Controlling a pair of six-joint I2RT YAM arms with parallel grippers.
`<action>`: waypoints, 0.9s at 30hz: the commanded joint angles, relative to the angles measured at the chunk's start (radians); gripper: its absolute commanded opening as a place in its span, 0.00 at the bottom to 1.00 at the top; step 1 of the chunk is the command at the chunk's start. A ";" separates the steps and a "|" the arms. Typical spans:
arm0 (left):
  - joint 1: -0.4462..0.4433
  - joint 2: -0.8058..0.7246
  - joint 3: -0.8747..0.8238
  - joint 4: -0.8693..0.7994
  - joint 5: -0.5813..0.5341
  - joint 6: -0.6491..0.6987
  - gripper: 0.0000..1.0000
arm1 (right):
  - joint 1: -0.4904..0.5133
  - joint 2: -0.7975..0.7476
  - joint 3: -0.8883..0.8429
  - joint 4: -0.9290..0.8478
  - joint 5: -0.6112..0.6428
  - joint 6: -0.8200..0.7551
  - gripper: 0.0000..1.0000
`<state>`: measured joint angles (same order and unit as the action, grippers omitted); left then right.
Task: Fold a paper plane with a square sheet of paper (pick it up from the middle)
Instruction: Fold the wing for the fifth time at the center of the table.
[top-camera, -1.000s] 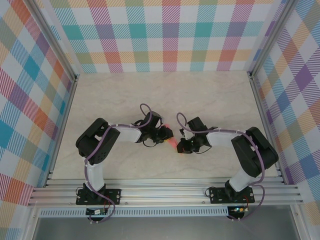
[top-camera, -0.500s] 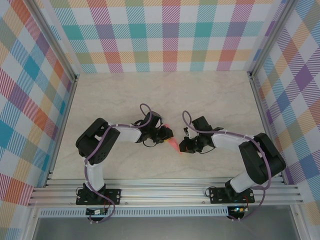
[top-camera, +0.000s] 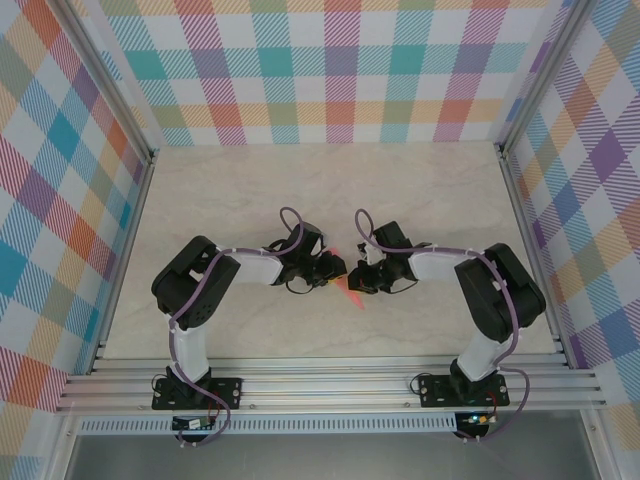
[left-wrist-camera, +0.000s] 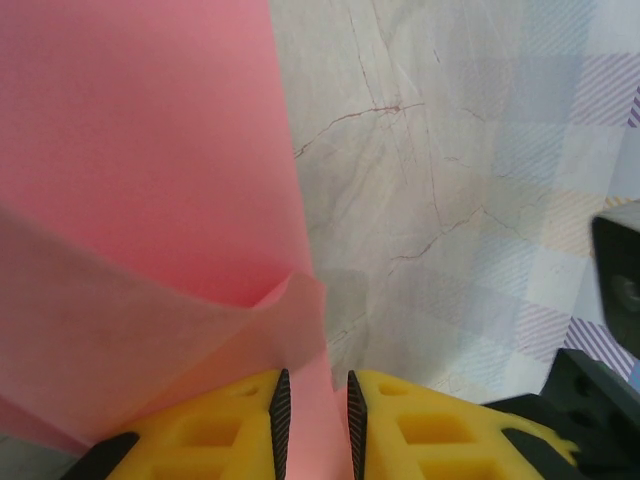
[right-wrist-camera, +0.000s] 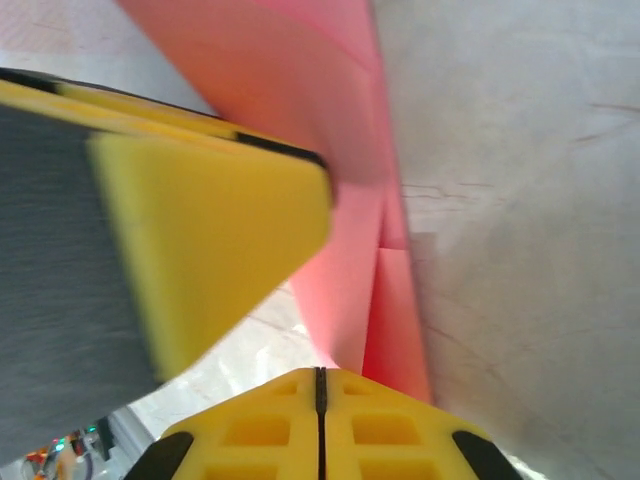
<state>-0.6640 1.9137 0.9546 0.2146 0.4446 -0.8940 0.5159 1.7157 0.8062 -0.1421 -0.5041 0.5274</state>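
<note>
The salmon-pink sheet of paper (top-camera: 350, 290) is folded into a narrow pointed shape and rests between my two grippers near the table's middle. My left gripper (top-camera: 337, 270) is slightly open around it. In the left wrist view the paper (left-wrist-camera: 150, 150) runs down between the nearly closed pads of that gripper (left-wrist-camera: 314, 420), with a creased flap curling to the left. My right gripper (top-camera: 362, 282) sits just right of the paper, jaws fully shut (right-wrist-camera: 320, 375), tips at the paper's (right-wrist-camera: 345, 160) lower edge. No paper shows in their seam. The left gripper's yellow finger (right-wrist-camera: 210, 220) looms close in the right wrist view.
The pale marble-patterned tabletop (top-camera: 330, 190) stretches behind the grippers. Checked walls (top-camera: 330, 70) close off the back and both sides. An aluminium rail (top-camera: 330, 385) with both arm bases runs along the near edge.
My right gripper has shifted up and left, closer to the paper and the left gripper, and its elbow has swung inward. The left arm and the paper have stayed put.
</note>
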 joint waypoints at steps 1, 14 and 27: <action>0.017 0.014 0.006 -0.037 -0.046 0.009 0.25 | -0.002 0.032 -0.011 -0.046 0.068 -0.013 0.05; 0.017 -0.182 0.026 -0.117 -0.143 0.060 0.27 | -0.002 0.058 -0.072 -0.051 0.095 0.039 0.00; -0.051 -0.130 -0.040 0.029 -0.204 -0.015 0.17 | -0.002 0.070 -0.071 -0.057 0.096 0.046 0.00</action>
<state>-0.7067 1.7538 0.9108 0.1806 0.2665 -0.8894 0.5156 1.7329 0.7807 -0.1047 -0.4946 0.5659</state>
